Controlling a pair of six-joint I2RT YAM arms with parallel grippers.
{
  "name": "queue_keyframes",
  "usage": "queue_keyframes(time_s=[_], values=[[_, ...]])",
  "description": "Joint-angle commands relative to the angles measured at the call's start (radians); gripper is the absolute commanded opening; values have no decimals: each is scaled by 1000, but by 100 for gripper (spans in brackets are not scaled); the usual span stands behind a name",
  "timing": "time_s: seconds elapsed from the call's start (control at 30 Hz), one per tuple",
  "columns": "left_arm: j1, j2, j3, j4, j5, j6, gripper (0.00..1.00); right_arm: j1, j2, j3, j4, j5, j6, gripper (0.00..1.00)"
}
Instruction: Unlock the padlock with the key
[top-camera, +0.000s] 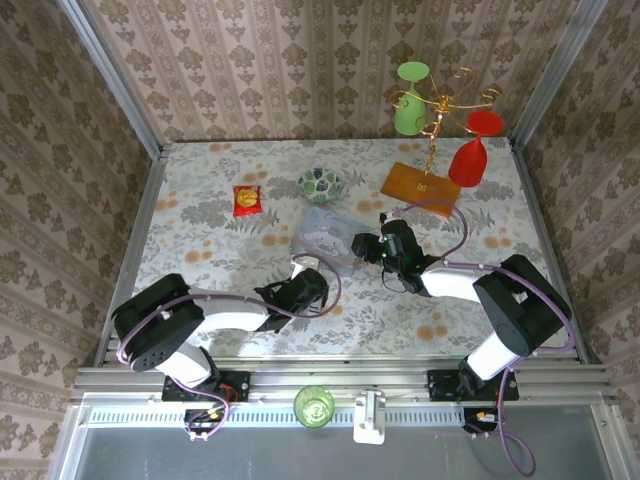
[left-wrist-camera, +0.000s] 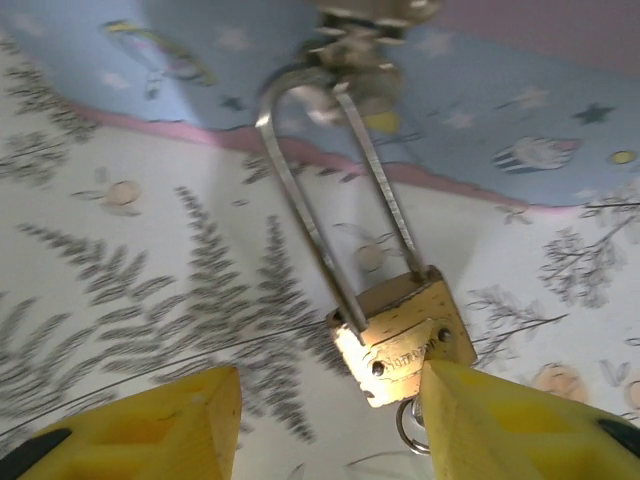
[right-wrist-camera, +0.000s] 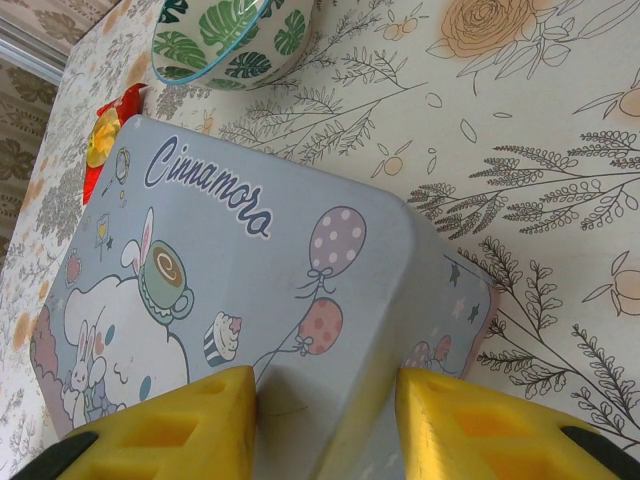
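The small brass padlock (left-wrist-camera: 400, 335) hangs by its long silvery shackle (left-wrist-camera: 300, 190) from the clasp of the pastel blue tin (left-wrist-camera: 500, 90). A silvery key ring (left-wrist-camera: 408, 432) pokes out under the padlock's body, and the key itself is hidden behind my finger. My left gripper (left-wrist-camera: 330, 420) is open, its right finger (left-wrist-camera: 500, 420) against the padlock's lower corner and the left finger well apart. My right gripper (right-wrist-camera: 325, 410) is part open around the tin's edge, one finger on the lid and one on the side wall. From above, both grippers (top-camera: 310, 285) (top-camera: 368, 246) meet at the tin (top-camera: 325, 225).
A leaf-patterned bowl (top-camera: 320, 183) and a red-and-yellow snack packet (top-camera: 246, 200) lie beyond the tin. At the back right a wooden base (top-camera: 420, 185) carries a gold rack with a green glass (top-camera: 410, 100) and a red glass (top-camera: 470, 155). Walls enclose the table.
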Motion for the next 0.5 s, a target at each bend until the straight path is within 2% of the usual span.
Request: queue_keyframes(time_s=[0.0,0.07,0.17,0.23,0.3,0.33,0.4,0.47], values=[[-6,31,-14,72,48,6,51,14,40,-29,-122,-24,-22,41],[10,37,-37,119,58,-24,50,14,44,-23,-130,-25,-26,41],[42,63,-21,65,7,-96,46,14,48,-21,-135,-24,-33,41],[59,72,-34,112,25,-104,42,14,51,-24,-135,-23,-31,41],[55,70,-18,122,24,-91,28,15,48,-30,-131,-22,-31,41],[47,71,9,73,1,-79,23,14,49,-33,-132,-21,-31,41],[29,57,78,-93,-95,-61,3,13,47,-37,-133,-18,-34,41],[8,26,110,-221,-194,-43,0,11,44,-40,-135,-17,-35,41]])
